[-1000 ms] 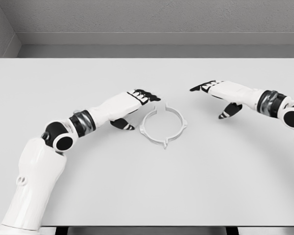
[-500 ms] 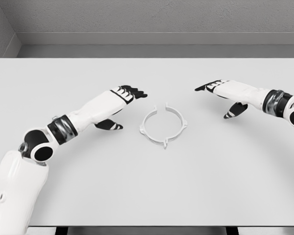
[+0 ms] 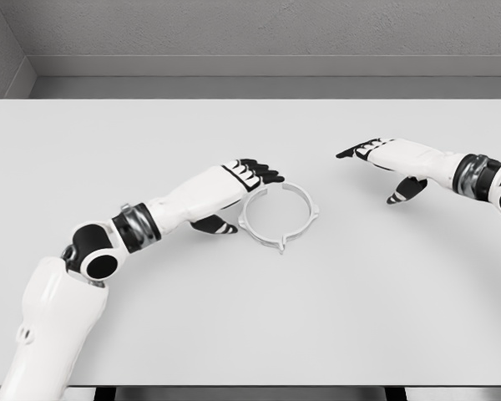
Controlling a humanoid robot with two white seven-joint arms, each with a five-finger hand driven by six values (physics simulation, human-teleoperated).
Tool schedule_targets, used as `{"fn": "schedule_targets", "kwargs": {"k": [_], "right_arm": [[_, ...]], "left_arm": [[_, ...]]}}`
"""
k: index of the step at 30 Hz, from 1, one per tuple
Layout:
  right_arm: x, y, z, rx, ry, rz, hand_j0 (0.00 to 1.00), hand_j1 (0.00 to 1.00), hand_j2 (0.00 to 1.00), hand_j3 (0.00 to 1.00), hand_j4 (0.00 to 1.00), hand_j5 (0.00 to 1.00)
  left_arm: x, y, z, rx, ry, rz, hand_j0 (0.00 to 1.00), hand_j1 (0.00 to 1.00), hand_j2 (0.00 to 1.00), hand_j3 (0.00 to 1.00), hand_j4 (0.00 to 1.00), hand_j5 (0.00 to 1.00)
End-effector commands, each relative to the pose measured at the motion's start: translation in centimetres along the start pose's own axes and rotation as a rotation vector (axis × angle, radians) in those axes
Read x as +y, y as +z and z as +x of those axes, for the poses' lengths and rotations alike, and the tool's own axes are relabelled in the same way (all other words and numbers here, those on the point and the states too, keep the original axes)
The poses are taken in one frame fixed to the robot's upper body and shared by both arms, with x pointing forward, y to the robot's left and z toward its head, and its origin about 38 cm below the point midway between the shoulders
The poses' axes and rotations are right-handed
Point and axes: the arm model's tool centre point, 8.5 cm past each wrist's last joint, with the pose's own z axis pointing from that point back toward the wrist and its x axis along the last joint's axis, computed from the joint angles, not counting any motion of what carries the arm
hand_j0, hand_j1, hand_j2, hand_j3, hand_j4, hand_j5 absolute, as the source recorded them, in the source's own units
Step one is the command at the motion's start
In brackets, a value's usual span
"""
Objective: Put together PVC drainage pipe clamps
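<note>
While the white plastic ring-shaped pipe clamp (image 3: 280,214) lies flat near the middle of the plain white table (image 3: 250,326), with a small gap in its far rim and little tabs around its outside, the left hand (image 3: 238,185) is right against the clamp's far-left edge. Its dark fingertips (image 3: 263,174) reach over the rim by the gap, fingers extended and loosely spread, thumb tucked beneath; nothing is gripped, and whether the tips actually press the plastic is unclear. The right hand (image 3: 384,159) hovers well apart to the right, fingers stretched flat and holding nothing

From here the main risk, as I judge it, is a sideways shove: the ring looks light and sits free, so a finger catching the rim could slide or spin it away. Pressing near the gap might also flex the halves apart rather than seat them
</note>
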Motion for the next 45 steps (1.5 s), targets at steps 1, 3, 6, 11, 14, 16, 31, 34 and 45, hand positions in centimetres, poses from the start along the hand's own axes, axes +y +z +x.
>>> {"fn": "schedule_targets", "kwargs": {"k": [1, 3, 6, 11, 14, 16, 31, 34, 45], "right_arm": [[0.0, 0.0, 0.0, 0.002, -0.005, -0.001, 1.0, 1.0, 1.0, 1.0, 1.0, 1.0], [0.1, 0.0, -0.2, 0.008, -0.011, -0.001, 1.0, 1.0, 1.0, 1.0, 1.0, 1.0], [0.1, 0.0, -0.2, 0.008, -0.011, -0.001, 1.0, 1.0, 1.0, 1.0, 1.0, 1.0], [0.0, 0.0, -0.2, 0.006, -0.012, -0.002, 1.0, 1.0, 1.0, 1.0, 1.0, 1.0], [0.0, 0.0, -0.2, 0.006, -0.012, -0.002, 1.0, 1.0, 1.0, 1.0, 1.0, 1.0], [0.0, 0.1, -0.2, 0.007, -0.011, -0.002, 1.0, 1.0, 1.0, 1.0, 1.0, 1.0], [0.0, 0.0, 0.0, 0.001, -0.012, -0.003, 1.0, 1.0, 1.0, 1.0, 1.0, 1.0], [-0.1, 0.0, 0.0, 0.0, -0.01, -0.005, 1.0, 1.0, 1.0, 1.0, 1.0, 1.0], [-0.1, -0.2, 0.2, -0.005, -0.014, -0.007, 1.0, 1.0, 1.0, 1.0, 1.0, 1.0]], "left_arm": [[0.0, -0.1, 0.1, -0.003, 0.009, 0.005, 1.0, 1.0, 1.0, 1.0, 1.0, 1.0], [0.1, -0.4, 0.2, -0.006, 0.008, 0.009, 1.0, 1.0, 1.0, 1.0, 1.0, 1.0], [-0.2, -1.3, 0.1, -0.012, 0.019, -0.001, 1.0, 1.0, 1.0, 1.0, 1.0, 1.0], [-0.2, -1.3, 0.2, -0.013, 0.02, 0.0, 1.0, 1.0, 1.0, 1.0, 1.0, 1.0], [-0.5, -1.3, 0.1, -0.01, 0.026, -0.006, 1.0, 1.0, 1.0, 1.0, 1.0, 1.0], [-1.0, -1.3, -0.3, -0.002, 0.039, -0.019, 1.0, 1.0, 1.0, 1.0, 1.0, 1.0], [-1.8, -2.0, -0.9, 0.002, 0.058, -0.049, 1.0, 1.0, 1.0, 1.0, 1.0, 1.0], [-2.0, -2.4, -0.7, -0.002, 0.072, -0.048, 1.0, 1.0, 1.0, 1.0, 1.0, 1.0], [-1.6, -3.2, -1.2, -0.001, 0.075, -0.048, 1.0, 1.0, 1.0, 1.0, 1.0, 1.0]]}}
